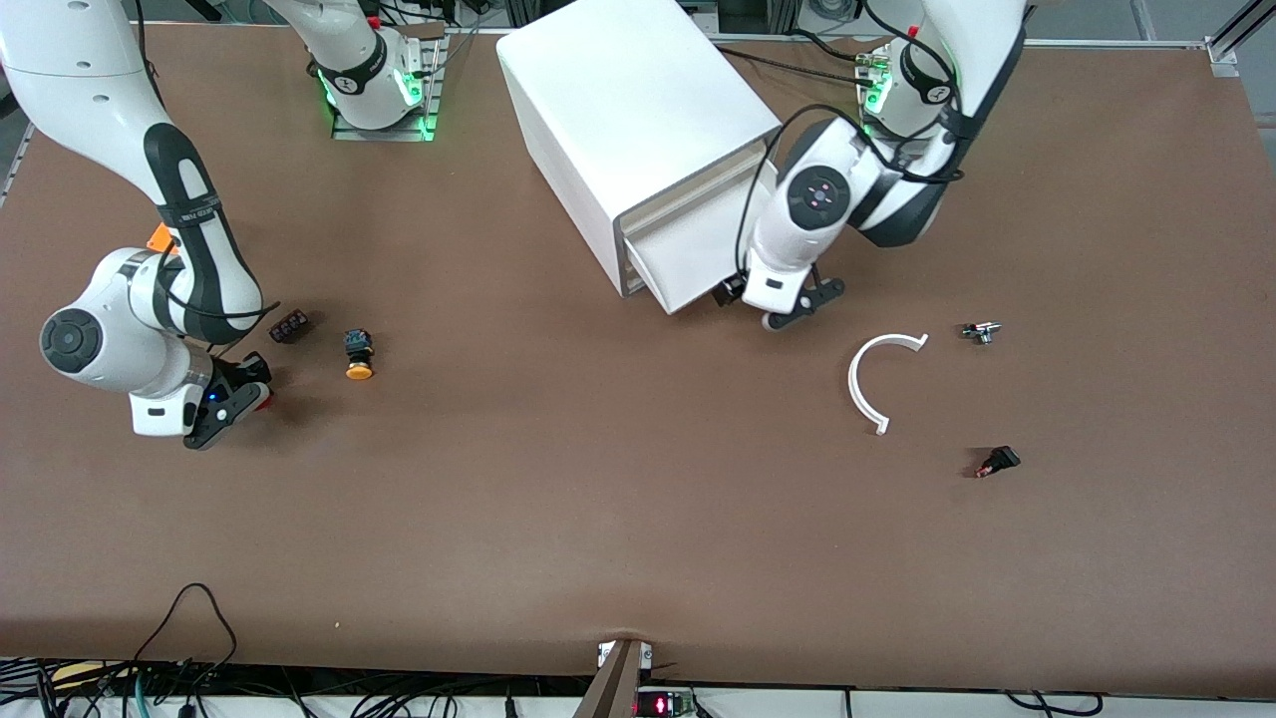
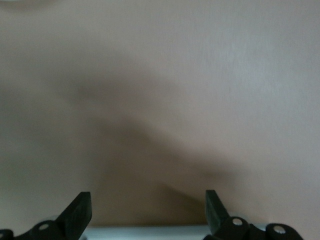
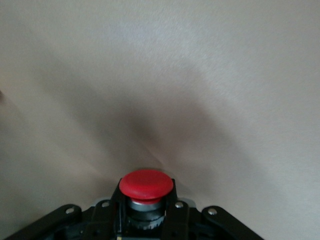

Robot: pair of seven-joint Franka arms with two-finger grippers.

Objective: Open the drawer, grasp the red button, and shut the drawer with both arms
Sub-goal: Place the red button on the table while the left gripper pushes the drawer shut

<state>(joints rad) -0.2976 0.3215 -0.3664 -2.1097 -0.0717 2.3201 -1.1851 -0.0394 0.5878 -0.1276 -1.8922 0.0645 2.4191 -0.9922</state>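
The drawer (image 1: 688, 261) stands pulled out of the white cabinet (image 1: 628, 110), toward the front camera. My left gripper (image 1: 778, 311) is held up beside the drawer's front, toward the left arm's end of the table. In the left wrist view the left gripper (image 2: 147, 200) is open and empty over the brown table, with a pale edge (image 2: 150, 233) between its fingers. My right gripper (image 1: 239, 399) is near the right arm's end of the table. In the right wrist view the right gripper (image 3: 146, 207) is shut on the red-capped button (image 3: 146, 184), cap outward.
An orange-yellow capped button (image 1: 359, 355) and a small dark part (image 1: 288, 325) lie near the right gripper. An orange cube (image 1: 159, 237) shows by the right arm. A white curved piece (image 1: 877, 379), a small metal part (image 1: 981, 331) and a black-red part (image 1: 998, 462) lie toward the left arm's end.
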